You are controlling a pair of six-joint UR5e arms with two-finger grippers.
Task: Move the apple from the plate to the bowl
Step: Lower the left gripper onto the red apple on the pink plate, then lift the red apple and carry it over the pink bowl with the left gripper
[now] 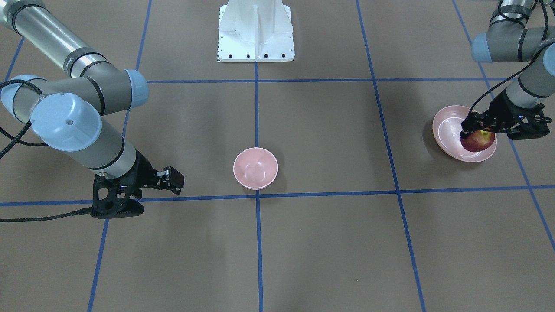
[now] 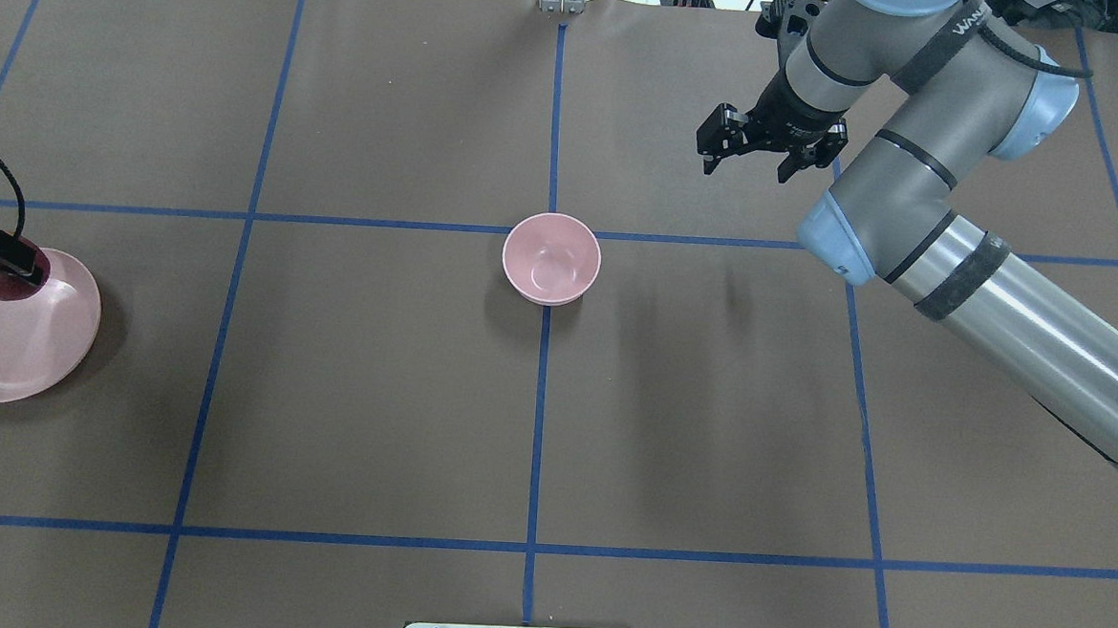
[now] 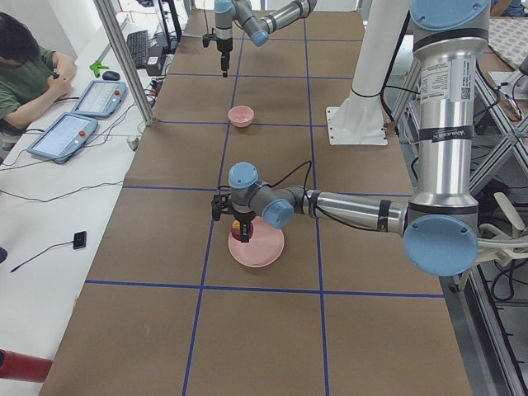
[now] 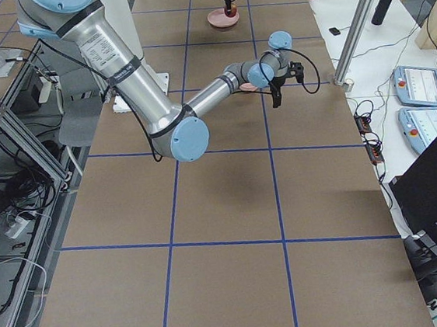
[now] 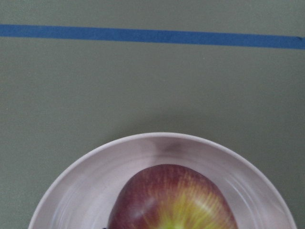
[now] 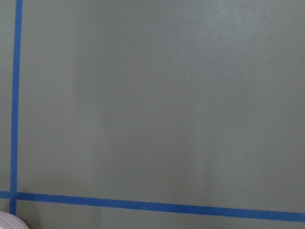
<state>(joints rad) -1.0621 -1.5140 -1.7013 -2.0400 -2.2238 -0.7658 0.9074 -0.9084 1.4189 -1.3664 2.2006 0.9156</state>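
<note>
The dark red apple (image 1: 478, 139) is held just above the pale pink plate (image 1: 448, 125) at the table's end on my left. My left gripper (image 1: 477, 129) straddles the apple with a finger on each side and looks shut on it. The overhead view shows the apple (image 2: 4, 281) over the plate's (image 2: 22, 343) far edge. The left wrist view shows the apple (image 5: 174, 200) close up inside the plate's rim (image 5: 86, 162). The small deep pink bowl (image 1: 255, 168) stands empty at the table's centre (image 2: 551, 257). My right gripper (image 2: 747, 164) is open and empty, beyond and to the right of the bowl.
The white robot base (image 1: 256, 32) stands at the table's near-robot edge. Blue tape lines (image 2: 539, 399) grid the brown table. In the exterior left view an operator (image 3: 25, 74) sits by tablets (image 3: 70, 136) along the far side.
</note>
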